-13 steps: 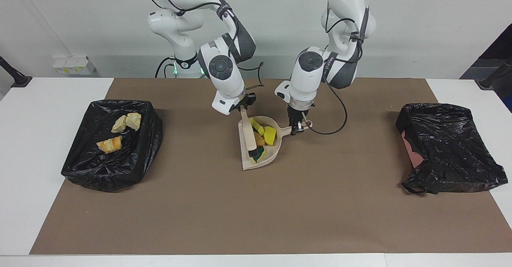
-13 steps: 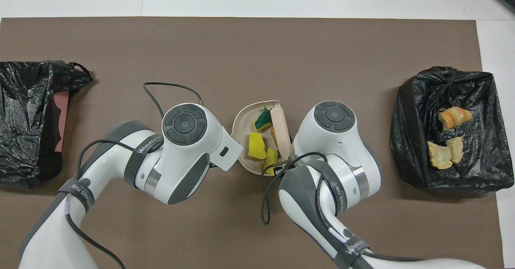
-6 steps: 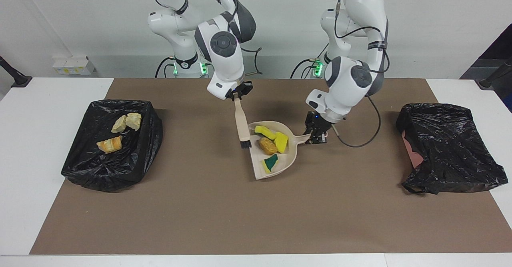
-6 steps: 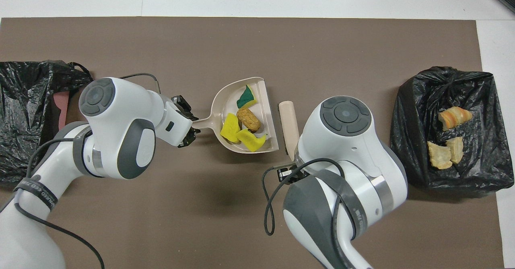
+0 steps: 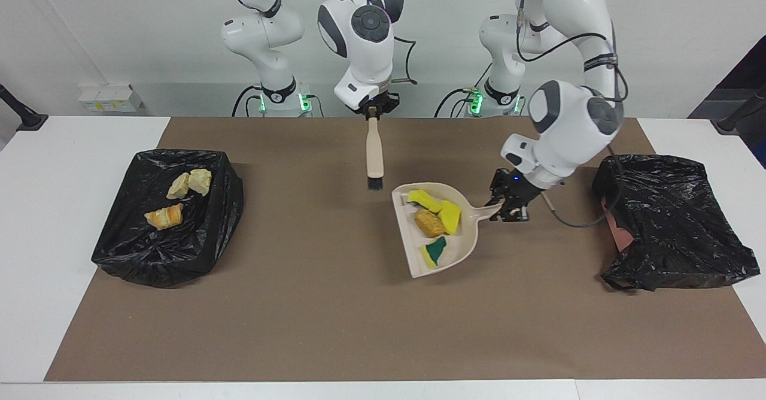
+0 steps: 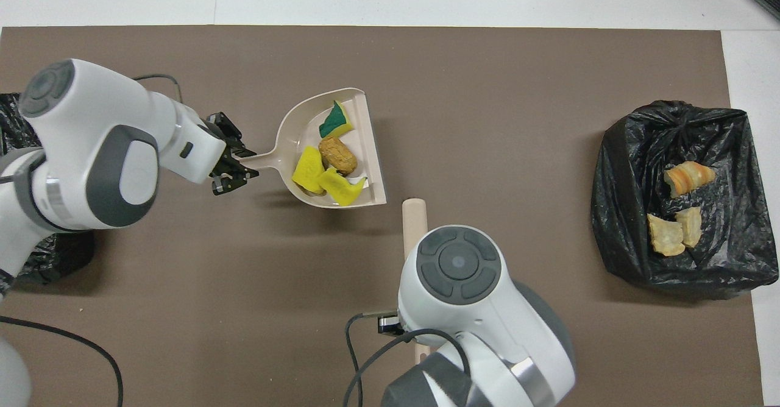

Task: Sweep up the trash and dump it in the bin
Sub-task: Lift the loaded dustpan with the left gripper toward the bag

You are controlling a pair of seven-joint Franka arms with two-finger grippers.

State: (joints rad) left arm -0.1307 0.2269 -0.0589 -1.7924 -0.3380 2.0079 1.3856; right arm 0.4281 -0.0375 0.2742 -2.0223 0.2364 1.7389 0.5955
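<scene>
My left gripper [image 5: 505, 208] [image 6: 234, 166] is shut on the handle of the beige dustpan [image 5: 464, 247] [image 6: 291, 136], which is over the mat and throws a shadow on it. In the pan lies trash: yellow spongy pieces [image 5: 452, 214] [image 6: 308, 170], a brown lump [image 5: 429, 223] [image 6: 338, 156] and a green-and-yellow sponge bit [image 5: 434, 250] [image 6: 335, 120]. My right gripper [image 5: 372, 111] is shut on the handle of a brush [image 5: 374, 154] [image 6: 413, 218] held about level, bristles down. A black-bagged bin [image 5: 119, 250] [image 6: 725, 133] at the right arm's end holds three golden chunks [image 5: 164, 215] [image 6: 688, 175].
A second black-bagged bin [image 5: 670, 208] [image 6: 12, 114] sits at the left arm's end, half covered by my left arm in the overhead view. A brown mat [image 5: 299, 304] covers most of the white table.
The left gripper carried the loaded dustpan toward the left arm's end of the table. The right gripper lifted the brush out of the pan and drew it back toward the robots.
</scene>
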